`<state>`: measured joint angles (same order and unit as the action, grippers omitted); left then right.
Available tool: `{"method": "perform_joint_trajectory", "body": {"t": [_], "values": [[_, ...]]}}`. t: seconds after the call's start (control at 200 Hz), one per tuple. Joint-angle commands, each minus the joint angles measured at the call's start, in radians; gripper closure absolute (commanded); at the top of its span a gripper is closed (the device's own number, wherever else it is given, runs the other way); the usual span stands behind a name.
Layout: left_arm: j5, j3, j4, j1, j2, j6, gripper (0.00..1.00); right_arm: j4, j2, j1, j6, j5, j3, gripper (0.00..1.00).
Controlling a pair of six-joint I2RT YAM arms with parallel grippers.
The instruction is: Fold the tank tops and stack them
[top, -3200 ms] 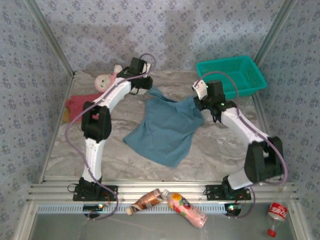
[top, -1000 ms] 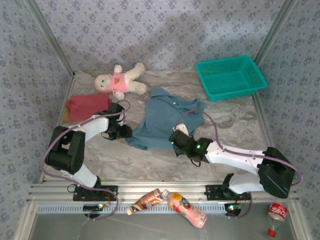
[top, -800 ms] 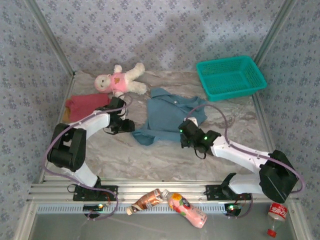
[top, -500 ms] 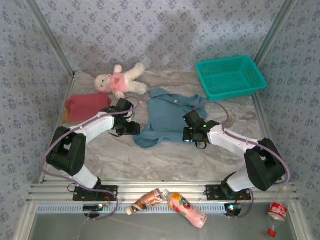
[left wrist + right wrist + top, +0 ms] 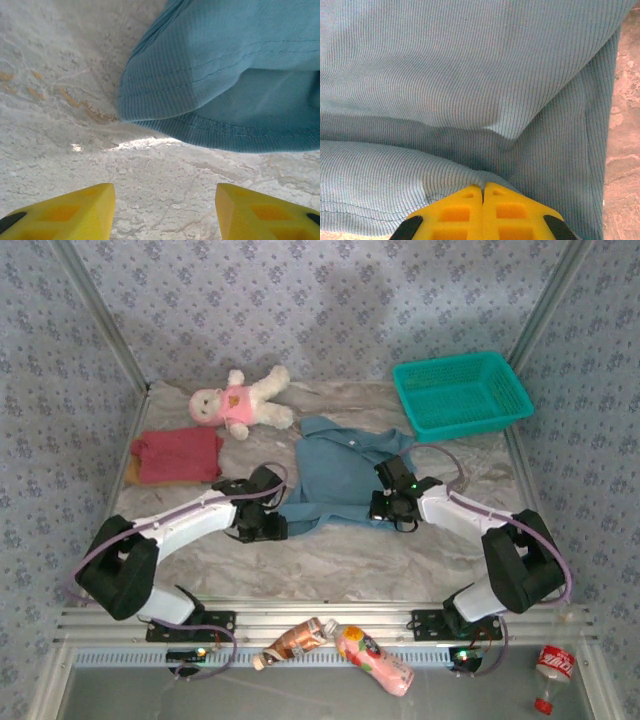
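The dusty blue tank top (image 5: pixel 335 472) lies doubled over at the table's middle. My right gripper (image 5: pixel 386 507) is at its near right edge, and its yellow fingers (image 5: pixel 465 207) are shut tip to tip on a puckered fold of the ribbed blue cloth (image 5: pixel 470 75). My left gripper (image 5: pixel 277 522) stands open just off the top's near left corner (image 5: pixel 150 100), with bare marble between its fingers (image 5: pixel 70 212). The dark red tank top (image 5: pixel 178 453) lies folded at the left. A tan-brown edge (image 5: pixel 131 472) peeks out from under it.
A plush doll in pink (image 5: pixel 238 400) lies at the back left and a teal lattice basket (image 5: pixel 460 392) stands at the back right. Three bottles (image 5: pixel 340 642) lie in front of the arm bases. Papered walls close in three sides.
My right gripper has carried the blue top's near edge back and to the right, folding the cloth shorter. My left gripper came toward the table's near side, to the top's near left corner.
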<state>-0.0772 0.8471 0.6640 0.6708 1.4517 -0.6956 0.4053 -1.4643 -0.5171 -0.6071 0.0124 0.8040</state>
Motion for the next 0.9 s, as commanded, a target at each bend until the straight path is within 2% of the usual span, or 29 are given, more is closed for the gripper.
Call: {"method": "perform_joint_trajectory", "body": {"t": [0.0,0.17,0.57,0.745,0.894], "values": [[0.030,-0.020,-0.078,0.005,0.037,-0.087,0.45,-0.012,-0.007,0.009,-0.014,0.021,-0.024,0.98],[0.058,0.002,-0.143,0.006,0.092,-0.136,0.47,-0.018,-0.001,0.012,-0.042,0.026,-0.038,0.98],[0.113,0.060,-0.121,0.012,0.199,-0.144,0.57,-0.046,0.035,0.011,-0.071,0.042,-0.077,0.98],[0.128,0.123,-0.079,0.014,0.245,-0.090,0.72,-0.039,0.081,-0.006,-0.087,0.057,-0.094,0.98],[0.157,0.175,-0.005,0.014,0.296,-0.032,0.76,-0.020,0.110,-0.021,-0.099,0.062,-0.100,0.98]]}}
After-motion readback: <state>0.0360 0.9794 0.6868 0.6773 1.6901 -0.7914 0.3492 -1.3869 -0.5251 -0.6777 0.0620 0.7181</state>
